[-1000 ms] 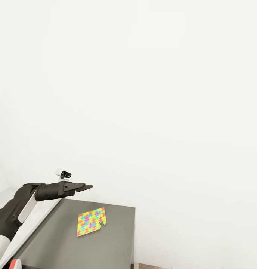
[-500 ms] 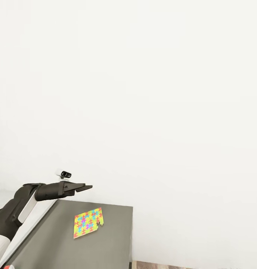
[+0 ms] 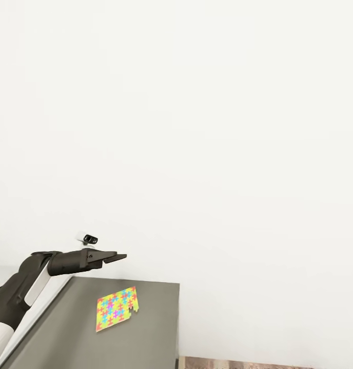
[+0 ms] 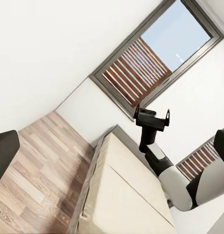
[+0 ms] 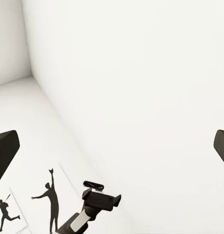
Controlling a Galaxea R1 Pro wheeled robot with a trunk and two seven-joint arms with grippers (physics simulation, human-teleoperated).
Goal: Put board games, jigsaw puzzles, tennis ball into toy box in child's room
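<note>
Left tool [image 3: 115, 257] raised, 1 jigsaw puzzle [image 3: 116, 308] below on table [image 3: 151, 333]

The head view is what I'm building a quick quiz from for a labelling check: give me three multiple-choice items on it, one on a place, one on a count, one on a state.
1. Where does the jigsaw puzzle lie?
A. On the dark grey table top
B. On the wood floor
C. On the bed

2. How many jigsaw puzzles show on that table top?
A. Three
B. One
C. Two

3. What is the left end effector holding?
A. The jigsaw puzzle
B. A ball
C. Nothing

Answers:
1 A: the jigsaw puzzle lies flat on the dark grey table, near its far edge by the white wall.
2 B: a single multicoloured slab lies there.
3 C: the left end effector hangs above the table's far edge, apart from the puzzle, with nothing between its fingers.
</note>
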